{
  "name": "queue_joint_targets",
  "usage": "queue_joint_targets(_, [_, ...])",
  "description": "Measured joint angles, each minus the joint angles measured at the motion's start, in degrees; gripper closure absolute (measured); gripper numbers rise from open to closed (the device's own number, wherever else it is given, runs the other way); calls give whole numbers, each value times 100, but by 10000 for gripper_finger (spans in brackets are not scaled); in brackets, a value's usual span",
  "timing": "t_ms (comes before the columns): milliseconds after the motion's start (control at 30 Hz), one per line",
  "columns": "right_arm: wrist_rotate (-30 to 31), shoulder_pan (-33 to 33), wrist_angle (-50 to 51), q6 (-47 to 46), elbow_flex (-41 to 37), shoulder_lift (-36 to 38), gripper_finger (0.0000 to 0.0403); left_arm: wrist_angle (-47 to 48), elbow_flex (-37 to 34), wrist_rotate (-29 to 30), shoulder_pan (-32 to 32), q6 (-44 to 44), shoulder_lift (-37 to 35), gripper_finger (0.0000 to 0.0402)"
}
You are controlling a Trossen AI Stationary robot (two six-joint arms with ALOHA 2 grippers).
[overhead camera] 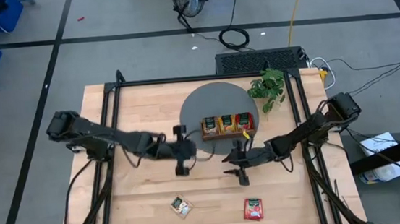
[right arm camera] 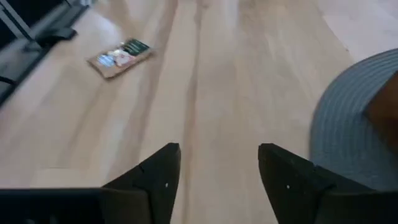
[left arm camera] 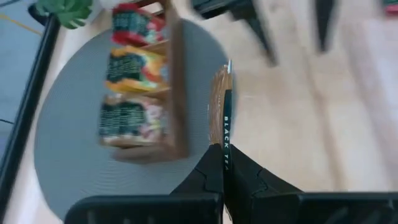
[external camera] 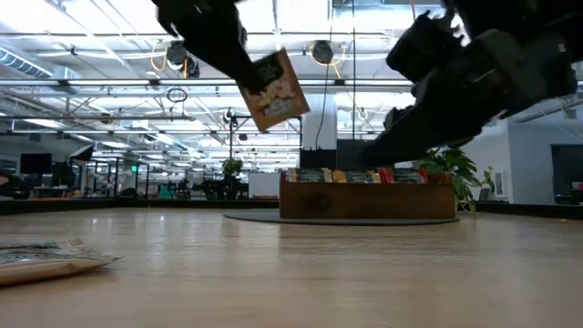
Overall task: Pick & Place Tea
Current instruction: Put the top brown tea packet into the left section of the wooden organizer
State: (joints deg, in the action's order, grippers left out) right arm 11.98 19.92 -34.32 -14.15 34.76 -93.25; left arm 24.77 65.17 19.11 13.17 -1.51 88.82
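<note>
Wooden table (overhead camera: 142, 197) below, beige tea sachet (external camera: 273, 89) pinched edge-on in the left tool (left arm camera: 222, 168), aloft beside the right tool (right arm camera: 217, 180), fingers spread and empty.

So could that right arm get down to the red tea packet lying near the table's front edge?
Probably yes. The right gripper is open and empty, hovering over bare wood just behind the red sachet. Nothing lies between them, and the left gripper, shut on a beige sachet, is off to the side.

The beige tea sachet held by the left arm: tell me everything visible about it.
The flat square beige tea sachet with dark print is pinched at one corner in the shut jaws of the left gripper and hangs tilted, clear above the light wooden table. From the wrist it shows edge-on, a dark strip reading BLACK. It hangs beside the round grey mat, short of the brown wooden tray.
</note>
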Motion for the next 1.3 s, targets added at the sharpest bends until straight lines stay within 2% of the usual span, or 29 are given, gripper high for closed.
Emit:
queue_joint_targets(167, [-35, 228, -832, -74, -363, 15, 198, -56, -2, -782, -875, -455, -5, 398])
queue_joint_targets(333, [-694, 368, -1902, 260, -716, 15, 209, -141, -2, -1389, -1591, -802, 48, 399])
queue_joint_targets(400, [-764, 391, -2195, 339, -884, 15, 215, -143, 12, -1470, -1731, -913, 49, 399])
queue_joint_targets(533, [-647, 311, -2525, 381, -1248, 14, 239, 77, 524, -1582, -1905, -1031, 485, 399])
queue_joint_targets(600, [-582, 210, -2685, 391, -1420, 13, 254, 251, 1072, -1687, -1949, -1090, 833, 399])
queue_joint_targets(733, [-602, 56, -3230, 273, -1755, 13, 276, 1465, 2182, -1761, -2062, -1301, 1613, 400])
queue_joint_targets(833, [-609, 34, -3707, 258, -2057, 15, 286, 2064, 2749, -1783, -2160, -1323, 2127, 400])
queue_joint_targets(933, [-607, 33, -4215, 234, -2376, 18, 293, 2260, 3019, -1797, -2192, -1323, 2438, 400])
queue_joint_targets(1100, [-607, 39, -4837, 112, -2788, 18, 298, 2207, 3081, -1873, -2188, -1290, 2772, 399])
queue_joint_targets(1300, [-609, 42, -5093, 6, -2906, 18, 298, 2166, 3086, -1883, -2188, -1185, 2910, 399])
